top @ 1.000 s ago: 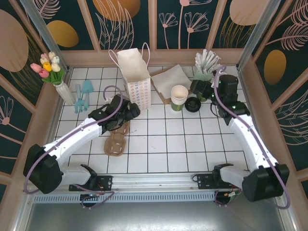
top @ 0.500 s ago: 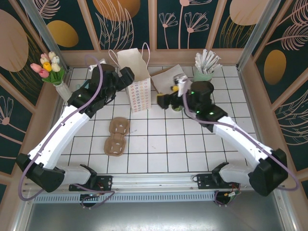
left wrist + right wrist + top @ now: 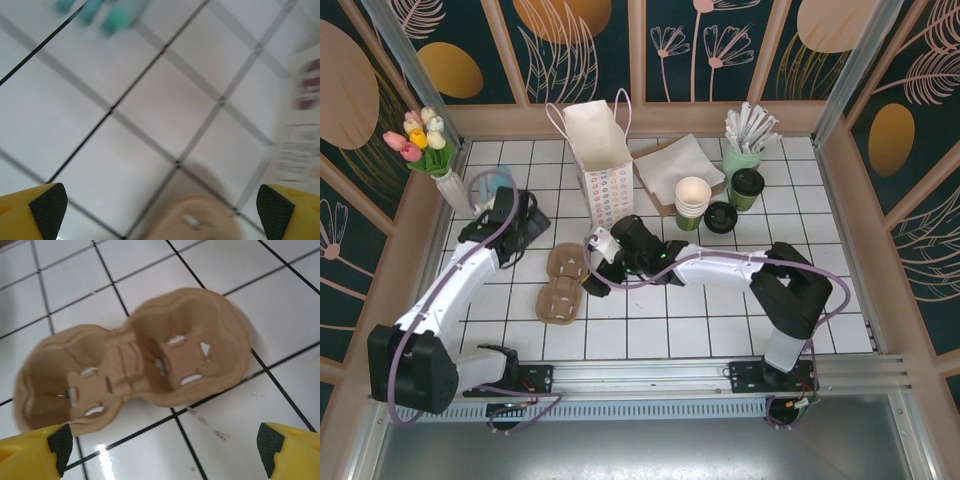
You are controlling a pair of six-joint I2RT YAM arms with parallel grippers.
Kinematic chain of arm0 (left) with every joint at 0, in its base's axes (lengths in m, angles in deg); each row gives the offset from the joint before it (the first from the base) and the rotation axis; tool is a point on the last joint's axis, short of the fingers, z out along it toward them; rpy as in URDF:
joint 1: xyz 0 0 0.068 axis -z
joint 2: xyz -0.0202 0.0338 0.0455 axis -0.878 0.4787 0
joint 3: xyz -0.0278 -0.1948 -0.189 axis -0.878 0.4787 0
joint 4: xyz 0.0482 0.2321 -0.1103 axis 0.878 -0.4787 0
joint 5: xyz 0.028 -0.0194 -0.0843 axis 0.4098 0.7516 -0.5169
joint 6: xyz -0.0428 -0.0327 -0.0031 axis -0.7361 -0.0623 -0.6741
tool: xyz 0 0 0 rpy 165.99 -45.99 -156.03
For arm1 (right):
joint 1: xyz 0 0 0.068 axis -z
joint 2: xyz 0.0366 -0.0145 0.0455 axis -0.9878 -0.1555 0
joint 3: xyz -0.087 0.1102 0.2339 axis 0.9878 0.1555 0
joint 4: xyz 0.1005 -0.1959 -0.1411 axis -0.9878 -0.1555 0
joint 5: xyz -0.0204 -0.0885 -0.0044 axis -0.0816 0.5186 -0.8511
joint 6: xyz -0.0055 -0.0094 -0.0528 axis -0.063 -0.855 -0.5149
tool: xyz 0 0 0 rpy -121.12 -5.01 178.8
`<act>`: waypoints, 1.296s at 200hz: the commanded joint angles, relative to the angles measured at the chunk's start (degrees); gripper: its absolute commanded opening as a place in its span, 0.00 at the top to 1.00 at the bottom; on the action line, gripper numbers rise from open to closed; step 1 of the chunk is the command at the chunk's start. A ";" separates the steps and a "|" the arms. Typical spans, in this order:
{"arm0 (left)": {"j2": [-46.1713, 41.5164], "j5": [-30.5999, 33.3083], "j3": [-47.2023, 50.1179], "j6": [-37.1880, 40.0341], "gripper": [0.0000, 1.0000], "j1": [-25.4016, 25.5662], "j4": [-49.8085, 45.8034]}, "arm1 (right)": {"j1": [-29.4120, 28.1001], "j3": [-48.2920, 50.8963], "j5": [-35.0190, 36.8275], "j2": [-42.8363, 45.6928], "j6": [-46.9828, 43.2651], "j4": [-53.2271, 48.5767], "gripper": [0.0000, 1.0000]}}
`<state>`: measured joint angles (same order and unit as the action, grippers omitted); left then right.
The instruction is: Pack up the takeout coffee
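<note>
Swinging away from the back right corner of the white-tiled counter (image 3: 650, 320), where it was hovering a second ago, the right gripper (image 3: 162, 452) is now hanging over the cardboard cup carrier (image 3: 135, 360) in the counter's left half, its jaws spread wide and empty. The left gripper (image 3: 162, 212), also gaping and holding nothing, is pulling back from that carrier toward the left edge, near the vase of tulips (image 3: 450, 185). The takeout coffee (image 3: 747, 187) is standing upright and untouched near the back right corner, just in front of the mint holder of sticks (image 3: 739, 158) and close to the stack of lidless cups (image 3: 693, 198), well apart from the paper bag (image 3: 603, 160) at the back edge. Nothing is being packed yet. The right arm is probably going for the carrier first.
</note>
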<state>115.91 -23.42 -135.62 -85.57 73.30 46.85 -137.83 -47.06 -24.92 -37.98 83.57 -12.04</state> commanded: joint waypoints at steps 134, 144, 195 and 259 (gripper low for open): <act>11.16 -12.45 11.43 -1.93 0.02 1.97 10.22 | 4.26 2.55 8.54 5.17 18.05 -5.46 0.04; 11.97 -13.36 10.73 -1.79 0.02 3.43 10.68 | 4.67 2.44 7.64 5.09 18.04 -6.63 0.05; 14.01 -16.39 8.16 -3.63 0.01 7.81 12.82 | 6.41 0.62 1.89 2.72 17.31 -13.20 0.15; 12.06 -17.93 7.59 -2.72 0.02 7.87 13.89 | 6.15 -9.86 -1.54 -7.84 16.27 -18.71 0.34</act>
<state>129.09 -38.53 -126.38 -88.24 80.56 58.57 -131.40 -53.51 -24.60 -42.13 100.64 -26.95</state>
